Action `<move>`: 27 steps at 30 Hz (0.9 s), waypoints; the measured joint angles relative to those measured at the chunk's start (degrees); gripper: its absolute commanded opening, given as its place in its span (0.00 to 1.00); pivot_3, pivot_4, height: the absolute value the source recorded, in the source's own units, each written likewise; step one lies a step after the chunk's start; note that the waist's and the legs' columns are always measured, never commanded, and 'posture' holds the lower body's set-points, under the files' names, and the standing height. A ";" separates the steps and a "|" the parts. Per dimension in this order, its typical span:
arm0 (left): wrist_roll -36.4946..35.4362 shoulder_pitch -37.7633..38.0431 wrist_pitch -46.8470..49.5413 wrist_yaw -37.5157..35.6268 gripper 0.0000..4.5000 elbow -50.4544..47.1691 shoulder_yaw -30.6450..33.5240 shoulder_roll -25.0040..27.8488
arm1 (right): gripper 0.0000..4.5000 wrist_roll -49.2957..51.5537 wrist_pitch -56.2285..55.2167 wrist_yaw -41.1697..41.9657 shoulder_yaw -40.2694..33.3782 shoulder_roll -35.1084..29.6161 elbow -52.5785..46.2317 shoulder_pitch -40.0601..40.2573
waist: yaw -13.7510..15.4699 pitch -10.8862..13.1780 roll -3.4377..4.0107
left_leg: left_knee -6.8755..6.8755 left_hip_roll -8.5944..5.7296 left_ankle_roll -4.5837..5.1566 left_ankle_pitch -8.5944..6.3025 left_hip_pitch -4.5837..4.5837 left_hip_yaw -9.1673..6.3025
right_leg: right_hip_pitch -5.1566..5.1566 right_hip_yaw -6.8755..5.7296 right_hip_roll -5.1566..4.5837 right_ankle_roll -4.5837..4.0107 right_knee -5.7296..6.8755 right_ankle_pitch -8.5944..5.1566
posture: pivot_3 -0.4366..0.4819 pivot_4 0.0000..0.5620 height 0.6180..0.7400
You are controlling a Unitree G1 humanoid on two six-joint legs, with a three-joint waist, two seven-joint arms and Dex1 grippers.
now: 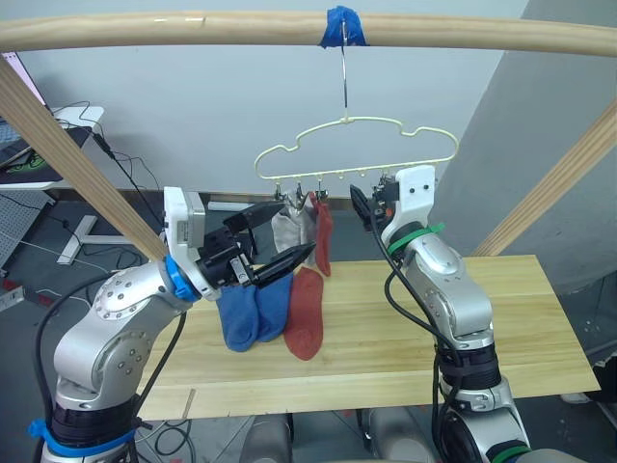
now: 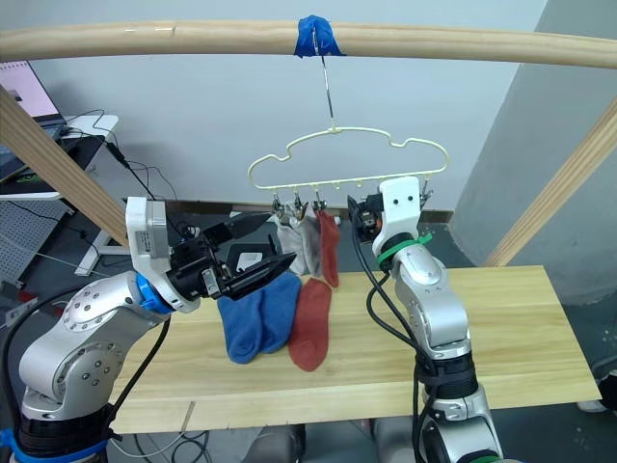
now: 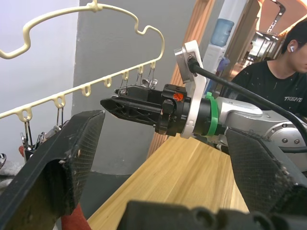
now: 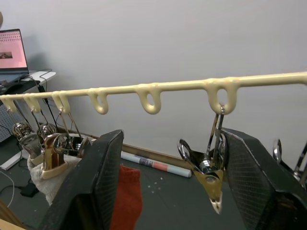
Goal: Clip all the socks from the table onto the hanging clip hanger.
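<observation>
The pale-yellow clip hanger (image 1: pixel 357 145) hangs by its hook from the top pole. Two light grey socks (image 1: pixel 287 228) and a rust-red sock (image 1: pixel 324 236) hang from clips at its left end. On the table (image 1: pixel 501 328) lie two blue socks (image 1: pixel 253 309), with a rust-red sock (image 1: pixel 307 316) beside them. My left gripper (image 2: pixel 281 238) is open and empty, above the blue socks and just left of the hung socks. My right gripper (image 1: pixel 361 206) is open just under the hanger's row, with a free metal clip (image 4: pixel 211 182) between its fingers (image 4: pixel 91 187).
A round wooden pole (image 1: pixel 193 29) runs across the top, with blue tape (image 1: pixel 342 27) at the hook. Slanted poles stand at left (image 1: pixel 77 154) and right (image 1: pixel 559 183). A person (image 3: pixel 283 72) sits beyond the table's right side. A desk with cables is at back left.
</observation>
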 measured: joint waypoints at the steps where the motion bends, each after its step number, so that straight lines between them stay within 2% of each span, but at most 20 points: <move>1: 0.03 0.00 -0.01 0.01 1.00 0.00 -0.19 0.00 | 0.71 0.00 0.00 -0.03 -0.01 0.13 0.03 -0.07 | 0.00 0.00 0.00 | 0.00 0.00 0.00 0.00 0.00 0.00 | 0.00 0.00 0.00 0.00 0.00 0.00 | 0.41 0.39 1.00; 14: -0.07 -1.08 -0.09 1.21 1.00 -0.02 -0.70 -0.42 | 0.71 0.07 -0.19 -0.76 -0.59 1.04 1.67 -1.22 | 0.02 0.02 0.02 | 0.00 0.00 0.00 0.00 -0.01 0.00 | 0.00 0.00 0.00 -0.01 0.00 0.01 | 0.41 0.38 1.00; 22: -0.08 -1.04 -0.09 1.22 1.00 -0.04 -0.70 -0.42 | 0.13 0.50 -0.19 -1.21 -1.47 1.37 1.67 -1.22 | 0.02 0.02 0.03 | -0.01 0.00 0.00 0.00 0.00 0.00 | 0.00 0.00 0.00 -0.01 0.00 0.00 | 0.41 0.38 1.00; 25: -0.07 -0.89 -0.16 1.21 1.00 -0.08 -0.70 -0.42 | 0.01 0.79 -0.18 -1.22 -1.77 1.40 1.67 -1.22 | 0.02 0.02 0.02 | -0.01 0.00 0.00 0.00 -0.01 0.00 | 0.00 0.00 0.00 -0.01 0.00 0.01 | 0.41 0.37 1.00; 27: -0.06 -0.53 -0.26 1.21 1.00 -0.16 -0.71 -0.49 | 0.00 1.32 -0.03 -1.16 -2.02 1.39 1.67 -1.22 | 0.02 0.02 0.02 | -0.01 0.00 0.00 0.00 0.00 0.00 | 0.00 0.00 0.00 -0.08 0.00 0.05 | 0.41 0.37 1.00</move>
